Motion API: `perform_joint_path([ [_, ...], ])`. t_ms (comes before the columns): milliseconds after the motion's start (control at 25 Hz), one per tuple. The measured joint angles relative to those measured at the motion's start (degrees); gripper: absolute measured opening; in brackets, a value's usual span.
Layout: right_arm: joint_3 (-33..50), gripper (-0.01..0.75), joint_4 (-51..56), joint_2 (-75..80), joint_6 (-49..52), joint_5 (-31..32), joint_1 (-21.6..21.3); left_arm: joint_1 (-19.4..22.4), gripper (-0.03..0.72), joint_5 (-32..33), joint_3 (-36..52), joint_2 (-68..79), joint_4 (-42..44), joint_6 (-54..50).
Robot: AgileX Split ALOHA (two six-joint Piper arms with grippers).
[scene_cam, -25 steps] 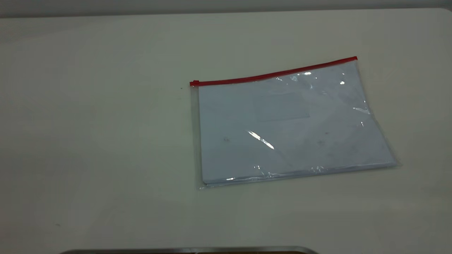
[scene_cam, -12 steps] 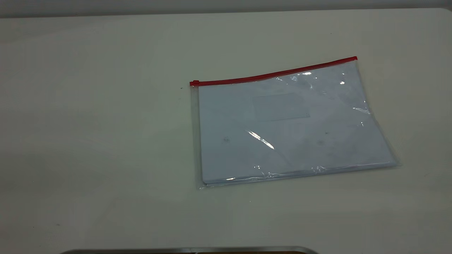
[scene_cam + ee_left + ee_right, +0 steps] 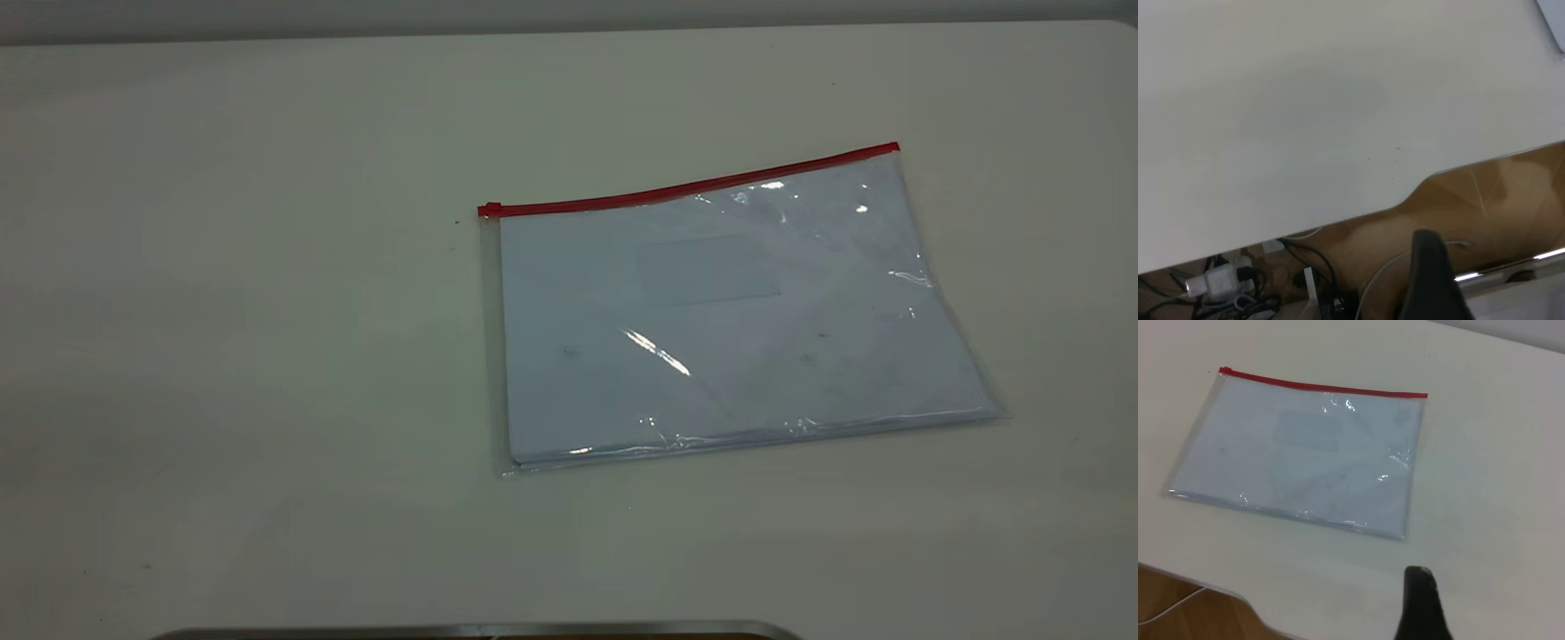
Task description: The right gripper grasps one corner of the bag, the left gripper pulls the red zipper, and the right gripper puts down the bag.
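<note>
The bag [image 3: 729, 320] lay flat on the desk [image 3: 267, 311], right of centre in the exterior frame, white sheets showing through the clear plastic. The zipper [image 3: 689, 187] ran along its upper edge, the slider at the left end. Neither arm touched the bag. One finger of the left gripper [image 3: 1431, 277] and one of the right gripper [image 3: 1421, 603] showed at the lower edge of each wrist frame; whether either pair of jaws was open or closed cannot be told.

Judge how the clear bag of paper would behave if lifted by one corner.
The bag would probably sag: thin, wrinkled film. Its glossy glints suggest a slippery surface. The paper stack inside likely adds weight and could slide toward the low edge.
</note>
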Motion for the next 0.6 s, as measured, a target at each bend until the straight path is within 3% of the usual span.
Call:
perform_joint_path([
  [480,0.0,0.562,0.12,0.0,0.04,0.0,0.0,0.04,0.546,0.0,0.0,0.0,0.05,-0.1],
  [600,0.0,0.562,0.13,0.0,0.04,0.0,0.0,3.47,0.546,0.0,0.0,-0.4,0.23,-0.1],
])
